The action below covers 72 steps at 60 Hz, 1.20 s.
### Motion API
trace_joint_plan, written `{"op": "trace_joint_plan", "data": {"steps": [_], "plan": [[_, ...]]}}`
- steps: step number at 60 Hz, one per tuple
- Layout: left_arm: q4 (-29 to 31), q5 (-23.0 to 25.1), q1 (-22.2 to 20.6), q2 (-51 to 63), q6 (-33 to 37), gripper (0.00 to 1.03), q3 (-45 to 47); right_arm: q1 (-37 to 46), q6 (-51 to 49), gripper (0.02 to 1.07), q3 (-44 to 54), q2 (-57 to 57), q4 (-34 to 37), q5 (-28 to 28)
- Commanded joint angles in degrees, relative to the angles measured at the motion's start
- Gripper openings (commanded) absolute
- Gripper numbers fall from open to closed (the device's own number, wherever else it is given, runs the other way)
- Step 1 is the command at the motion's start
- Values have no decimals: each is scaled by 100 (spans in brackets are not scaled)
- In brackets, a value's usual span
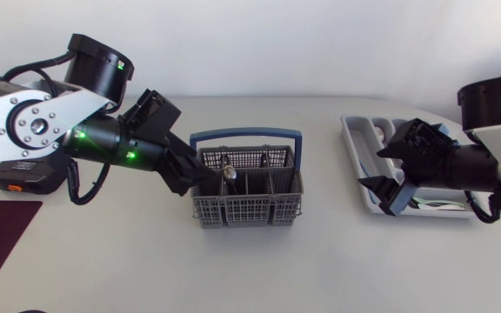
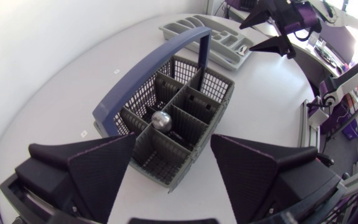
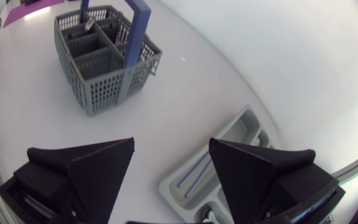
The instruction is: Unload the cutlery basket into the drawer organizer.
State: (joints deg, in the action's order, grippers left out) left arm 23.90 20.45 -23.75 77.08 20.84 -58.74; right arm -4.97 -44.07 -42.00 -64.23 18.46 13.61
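Left gripper (image 2: 173,143), jaws wide, at cutlery basket's (image 2: 218,84) 9 o'clock; spoon (image 2: 161,120) upright inside. Best to straddle the bowl, close squarely, lift straight. Right gripper (image 3: 171,144), jaws wide, over drawer organizer (image 1: 352,139) at 3 o'clock.

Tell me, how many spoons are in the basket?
1. The spoon stands near the middle of the basket. Others may be hidden lower down.

Head camera high, angled down, far — wrist cameras low, near, facing each other; all share basket (image 1: 246,211), organizer (image 1: 357,143).
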Motion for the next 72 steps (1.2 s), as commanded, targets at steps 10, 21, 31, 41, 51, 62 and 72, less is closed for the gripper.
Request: {"op": "trace_joint_plan", "data": {"steps": [10, 21, 31, 41, 51, 62, 72], "plan": [[-219, -32, 195, -26, 131, 85, 425, -1243, 1718, 89, -617, -283, 351, -60], [-263, 38, 424, -105, 368, 85, 680, -2078, 2500, 89, -1030, -749, 325, -60], [-263, 302, 573, -176, 658, 85, 794, -2553, 3054, 89, -1381, -1268, 132, -51], [-333, 407, 643, -149, 851, 85, 882, -2860, 3485, 89, -1654, -1813, -150, -42], [-641, 443, 617, -53, 1027, 85, 1084, -3010, 3669, 89, -1742, -2217, -422, -7], [-799, 504, 617, 202, 1150, 85, 1119, -3018, 3810, 88, -1865, -2542, -677, 134], [-1028, 539, 591, 290, 1212, 85, 1260, -3045, 4038, 84, -1996, -2806, -844, 142]]}}
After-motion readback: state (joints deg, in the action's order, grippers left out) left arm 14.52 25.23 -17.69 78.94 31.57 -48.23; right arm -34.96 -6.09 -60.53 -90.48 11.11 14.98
